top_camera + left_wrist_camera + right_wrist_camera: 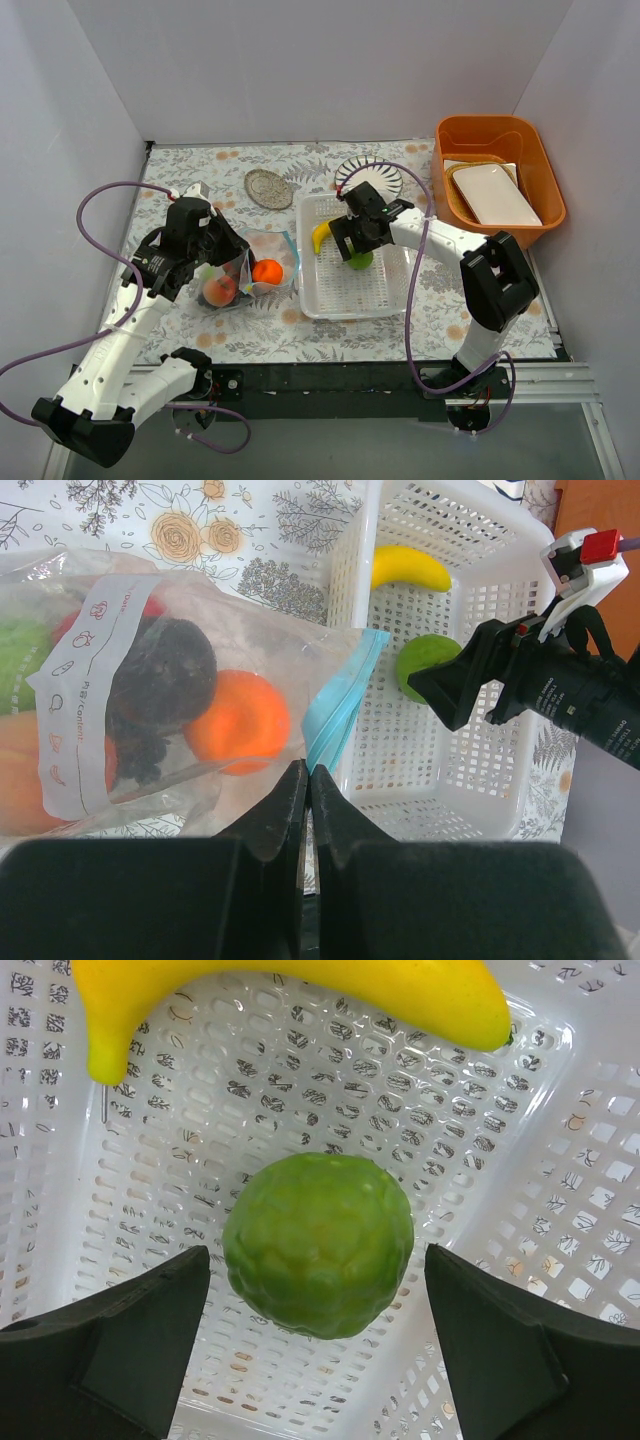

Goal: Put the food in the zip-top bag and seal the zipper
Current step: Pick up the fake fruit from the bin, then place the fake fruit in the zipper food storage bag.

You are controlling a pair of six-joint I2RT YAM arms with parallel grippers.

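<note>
Right wrist view: the right gripper (318,1260) is spread wide, with one finger on each side of a green ball (315,1225) and a gap on both sides. It grips nothing. The ball rests on the floor of the white basket (560,1160). The banana (300,990) lies just beyond it, against the basket wall. The basket stands at the middle of the counter (200,165).

Left wrist view: the left gripper (307,785) has its jaws pressed together. It appears to pinch the film of the zip-top bag (200,610) at the corner where the zipper (338,705) ends. The bag lies just beside the basket, on the side toward the left edge of the counter. It holds the orange (238,723), a dark ball (165,670), the peach (219,290) and a second green piece at the frame edge.

Status, as a judgement: loading is mostly done. The green ball and the banana remain outside the bag. Sealing follows once they are in. Whether the strip is parted cannot be confirmed.

Surface: a floral-patterned covering. A striped plate (368,175) and an oval dish (268,188) sit near the far edge. An orange tub (545,180) holding a white tray (495,195) occupies the far right corner. Plain white walls (330,70) enclose three sides.
</note>
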